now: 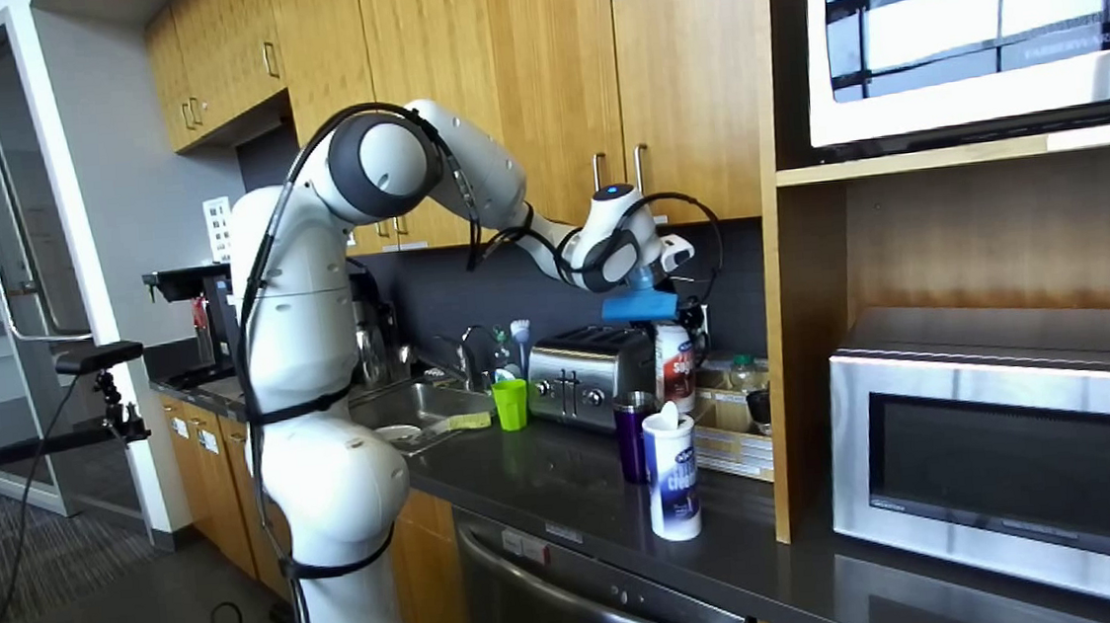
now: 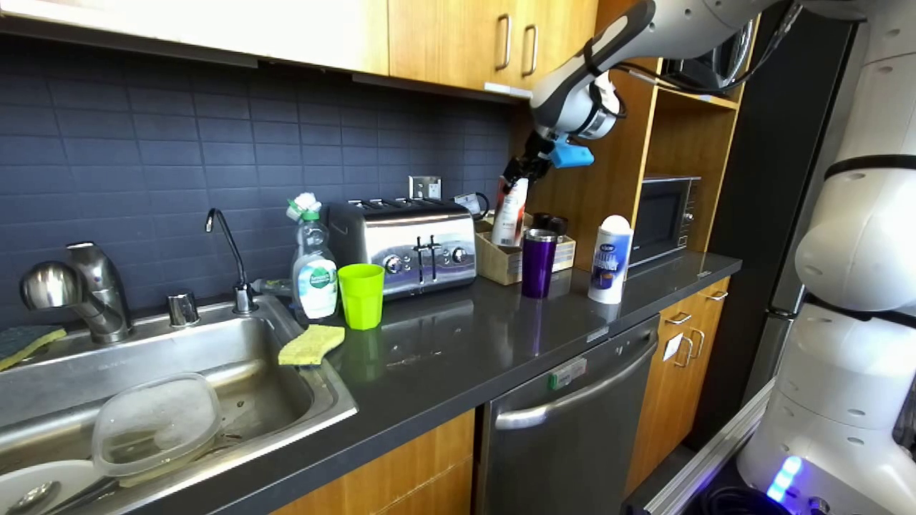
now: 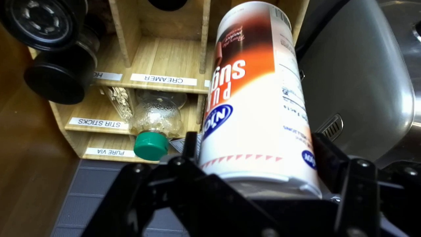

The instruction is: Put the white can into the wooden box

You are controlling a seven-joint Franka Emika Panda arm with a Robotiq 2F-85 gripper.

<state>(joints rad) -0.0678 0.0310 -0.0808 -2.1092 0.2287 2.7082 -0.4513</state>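
The white can (image 3: 250, 108), a sugar canister with an orange-red band, is in my gripper (image 3: 255, 141). The fingers are shut on its two sides near one end. In both exterior views, the can (image 1: 675, 366) (image 2: 509, 218) hangs above the counter, slightly tilted, at the toaster-side end of the wooden box. The wooden box (image 3: 171, 49) is light tan and divided into labelled compartments. It stands on the counter against the side panel (image 1: 739, 446) (image 2: 501, 265). In the wrist view the can covers the box's compartments nearest the toaster. Whether can and box touch I cannot tell.
A purple tumbler (image 2: 538, 265) and a white-and-blue creamer canister (image 2: 610, 261) stand before the box. The toaster (image 2: 415, 247) is beside it. A green-capped bottle (image 3: 151, 146) and black-lidded jars (image 3: 56, 79) occupy box compartments. A wooden side panel (image 1: 780, 333) bounds the far side.
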